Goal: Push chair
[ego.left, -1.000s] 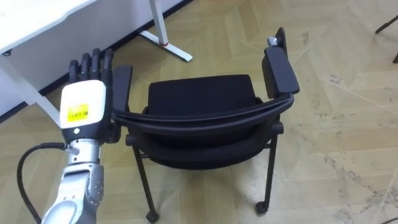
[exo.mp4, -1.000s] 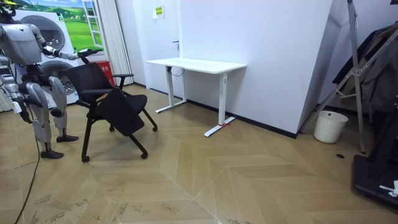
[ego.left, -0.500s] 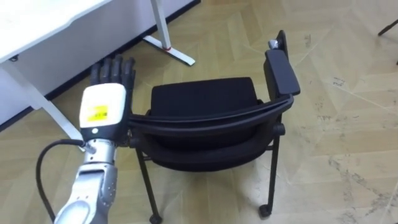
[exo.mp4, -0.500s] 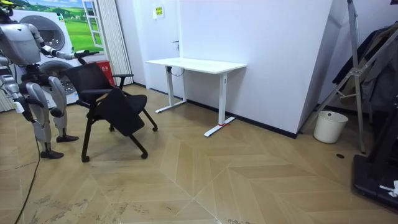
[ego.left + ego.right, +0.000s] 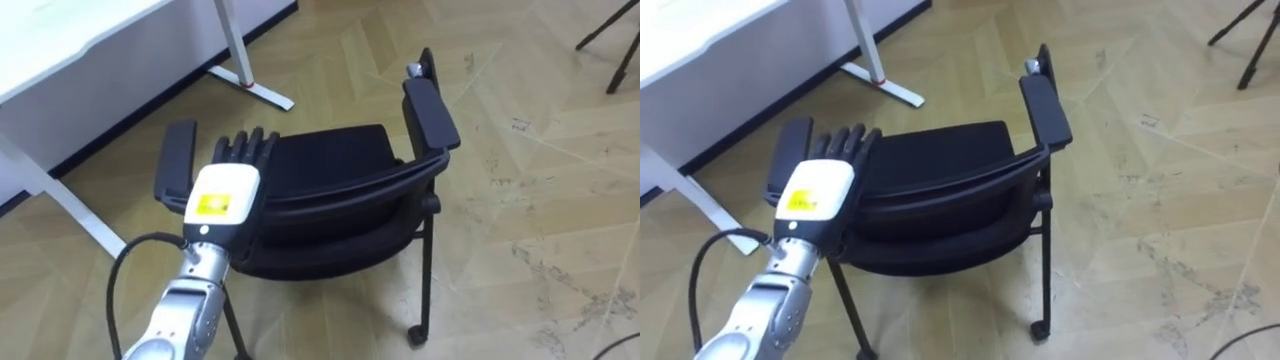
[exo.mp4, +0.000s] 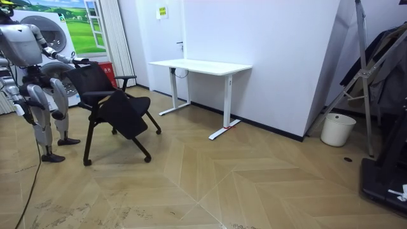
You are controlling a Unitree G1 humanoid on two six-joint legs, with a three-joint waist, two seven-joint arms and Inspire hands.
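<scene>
Has swung the left hand (image 5: 226, 185) inward over the last second. Started outboard of the black padded left armrest (image 5: 176, 160), with the fingers (image 5: 246, 148) aimed towards the white flat-topped desk (image 5: 60, 40). Sits now squarely over the curved black top rail of the backrest (image 5: 340, 192). Puts that armrest just to the left of the fingers, no longer to their right. Seems to have rolled the black chair with padded seat and castored legs (image 5: 330, 148) little if at all: same spot in the room view, so the drift in the eye views reads as the head camera's own. Means, most likely, that the hand has found its pushing place and the push proper is yet to begin.

Brings the forearm up from the lower left, back of the hand uppermost, yellow label showing. Holds the fingers straight and slightly fanned, gripping nothing, tips reaching past the rail above the rear of the seat. Cannot settle from above whether the palm rests on the rail or hovers just over it. Leaves the black right armrest (image 5: 430, 108) well off to the right of the fingertips. Leaves the desk's white foot (image 5: 258, 92) ahead of them beyond the seat, on the pale herringbone wood floor (image 5: 520, 200).

Hangs the right hand (image 6: 17, 109) at the robot's side in the room view; too small there to tell its state.
</scene>
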